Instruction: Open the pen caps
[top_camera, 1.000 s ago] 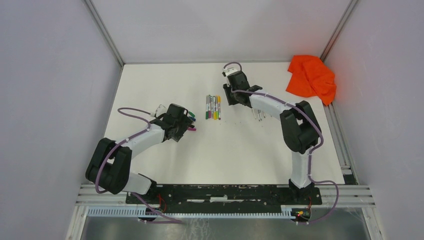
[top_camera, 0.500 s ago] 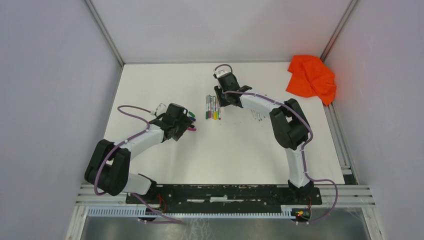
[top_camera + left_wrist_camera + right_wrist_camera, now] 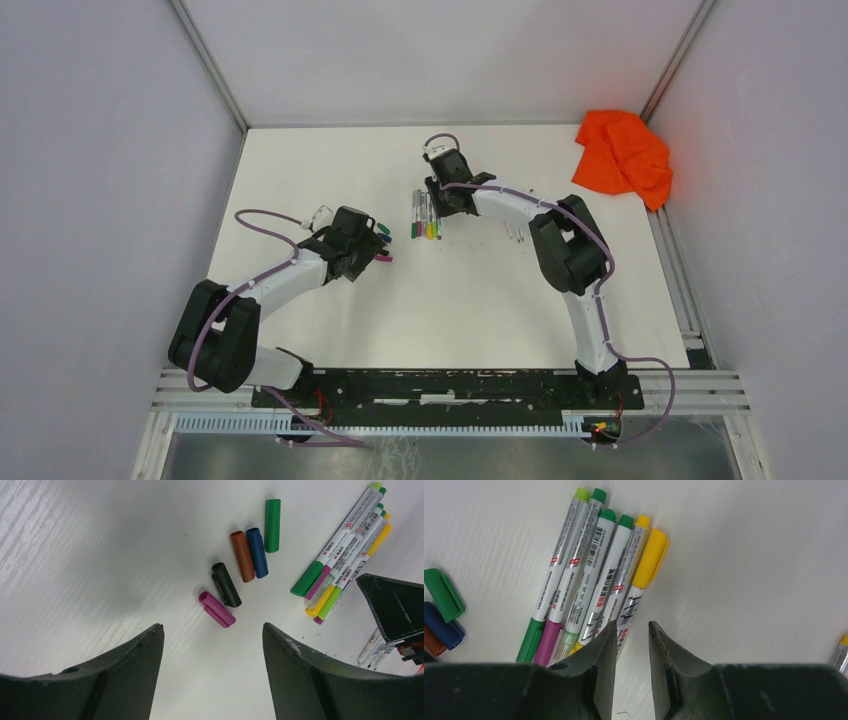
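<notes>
Five stubby pen caps [image 3: 242,556] – magenta, black, brown, blue, green – loose, clipped

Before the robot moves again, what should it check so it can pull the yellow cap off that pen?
1. The right claw straddles the grey-white pen with the yellow plastic cap: ok, its barrel runs into the gap.
2. The right claw squeezes that pen: not ok, table shows beside the barrel.
3. The yellow cap sits on its pen: ok.
4. The left claw is open and empty: ok.
5. The five loose stubby plastic caps lie apart from the pen bundle: ok.
6. The right claw's height above the white table: cannot tell.
</notes>
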`<action>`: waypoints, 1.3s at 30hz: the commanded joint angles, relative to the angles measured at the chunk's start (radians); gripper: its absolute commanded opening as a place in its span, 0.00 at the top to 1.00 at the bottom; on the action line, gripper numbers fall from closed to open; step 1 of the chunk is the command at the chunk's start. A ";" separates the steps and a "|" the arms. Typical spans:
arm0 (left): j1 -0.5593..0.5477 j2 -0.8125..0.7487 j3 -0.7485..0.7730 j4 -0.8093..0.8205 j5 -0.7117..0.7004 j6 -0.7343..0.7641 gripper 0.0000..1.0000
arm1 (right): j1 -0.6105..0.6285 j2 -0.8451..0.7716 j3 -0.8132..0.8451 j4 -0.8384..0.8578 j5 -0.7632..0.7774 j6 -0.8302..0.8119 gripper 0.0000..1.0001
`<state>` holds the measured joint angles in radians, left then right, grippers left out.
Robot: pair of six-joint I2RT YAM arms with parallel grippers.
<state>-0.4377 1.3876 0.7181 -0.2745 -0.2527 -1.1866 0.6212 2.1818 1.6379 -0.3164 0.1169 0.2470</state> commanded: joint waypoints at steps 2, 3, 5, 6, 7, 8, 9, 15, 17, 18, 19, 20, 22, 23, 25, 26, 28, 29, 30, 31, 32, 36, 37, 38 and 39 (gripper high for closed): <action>0.003 -0.024 0.020 0.015 -0.010 0.041 0.23 | 0.006 0.017 0.043 -0.009 0.017 0.013 0.66; 0.003 -0.024 0.020 0.014 -0.010 0.039 0.23 | 0.006 0.020 0.043 -0.010 0.018 0.013 0.66; 0.004 -0.022 0.020 0.014 -0.010 0.040 0.23 | 0.007 0.026 0.046 -0.013 0.019 0.013 0.66; 0.004 -0.022 0.021 0.013 -0.010 0.041 0.23 | 0.006 0.029 0.048 -0.016 0.021 0.013 0.66; 0.003 -0.023 0.022 0.011 -0.011 0.041 0.23 | 0.007 0.031 0.049 -0.017 0.024 0.012 0.66; 0.002 -0.024 0.023 0.010 -0.011 0.041 0.23 | 0.007 0.034 0.051 -0.019 0.026 0.011 0.66; 0.003 -0.024 0.024 0.009 -0.012 0.042 0.23 | 0.006 0.036 0.052 -0.022 0.026 0.011 0.66; 0.004 -0.024 0.029 0.005 -0.014 0.044 0.24 | 0.007 0.050 0.062 -0.046 0.044 0.001 0.66; 0.004 -0.025 0.030 0.003 -0.015 0.044 0.24 | 0.007 0.052 0.060 -0.058 0.063 -0.008 0.66; 0.004 -0.026 0.030 0.002 -0.016 0.045 0.24 | 0.007 0.052 0.058 -0.068 0.078 -0.013 0.66; 0.004 -0.028 0.031 0.001 -0.017 0.043 0.24 | 0.006 0.051 0.051 -0.077 0.091 -0.017 0.66; 0.003 -0.029 0.030 0.002 -0.018 0.042 0.24 | 0.006 0.048 0.044 -0.081 0.100 -0.026 0.66; 0.004 -0.032 0.032 0.003 -0.019 0.042 0.24 | 0.007 0.043 0.020 -0.086 0.116 -0.038 0.66; 0.004 -0.030 0.034 0.005 -0.018 0.041 0.24 | 0.007 0.041 0.010 -0.088 0.124 -0.042 0.66; 0.004 -0.026 0.041 0.005 -0.012 0.041 0.24 | 0.005 0.042 -0.008 -0.092 0.129 -0.047 0.66; 0.003 -0.025 0.042 0.005 -0.009 0.042 0.24 | 0.005 0.044 -0.016 -0.093 0.129 -0.047 0.66; 0.003 -0.026 0.046 0.004 -0.007 0.042 0.24 | 0.003 0.043 -0.037 -0.089 0.126 -0.048 0.66; 0.003 -0.030 0.047 0.004 -0.005 0.042 0.24 | 0.000 0.042 -0.047 -0.088 0.121 -0.048 0.67; 0.003 -0.032 0.047 0.007 -0.004 0.044 0.23 | -0.002 0.041 -0.057 -0.084 0.115 -0.047 0.67; 0.002 -0.035 0.049 0.006 -0.002 0.044 0.23 | -0.003 0.035 -0.077 -0.072 0.109 -0.045 0.68; 0.003 -0.038 0.049 0.008 -0.001 0.046 0.22 | -0.006 0.027 -0.095 -0.061 0.105 -0.043 0.69; 0.004 -0.042 0.048 0.023 0.023 0.043 0.17 | -0.024 -0.021 -0.186 0.003 0.051 -0.024 0.80; 0.003 -0.041 0.045 0.033 0.033 0.040 0.14 | -0.030 -0.036 -0.210 0.019 0.040 -0.023 0.83; 0.002 -0.038 0.042 0.043 0.046 0.036 0.11 | -0.034 -0.049 -0.230 0.030 0.032 -0.020 0.87; 0.003 -0.032 0.040 0.057 0.059 0.033 0.08 | -0.036 -0.068 -0.247 0.042 0.032 -0.023 0.91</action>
<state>-0.4377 1.3697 0.7284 -0.2733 -0.2363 -1.1767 0.6090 2.1391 1.4902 -0.2279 0.1787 0.2214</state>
